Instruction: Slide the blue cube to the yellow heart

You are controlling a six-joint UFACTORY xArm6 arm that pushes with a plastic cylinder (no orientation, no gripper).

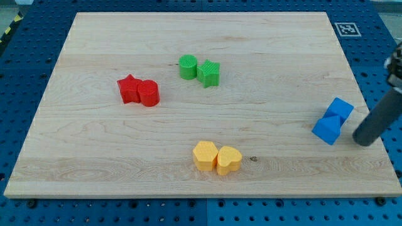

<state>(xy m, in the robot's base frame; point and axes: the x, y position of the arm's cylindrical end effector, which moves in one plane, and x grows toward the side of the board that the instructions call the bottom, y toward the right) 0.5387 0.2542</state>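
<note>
I start at the view's left. On the wooden board (94, 144) the first pair is red: a red star (129, 88) and, touching it on its right side, a red cylinder (149, 93). They sit in the left half, a little above the middle.

More to the right and nearer to the view's top there is a green pair. The green cylinder (188, 66) stands on the left and the green star (209, 73) touches it on the right.

Below them, near the view's bottom edge of the board and about in the middle, I see the yellow pair. The yellow hexagon-like block (205, 155) is on the left, and the yellow heart (228, 160) touches it on the right.

Far on the view's right, near the board's right edge, are two blue blocks that touch each other. The lower one has a shape that I cannot name surely. The blue cube (327, 130) is the upper-right one, well apart from the yellow heart.

My tip (363, 142) is just beside the blue cube, on its right, with a small gap. The rod has no fingers, so there is nothing clenched or released.
</note>
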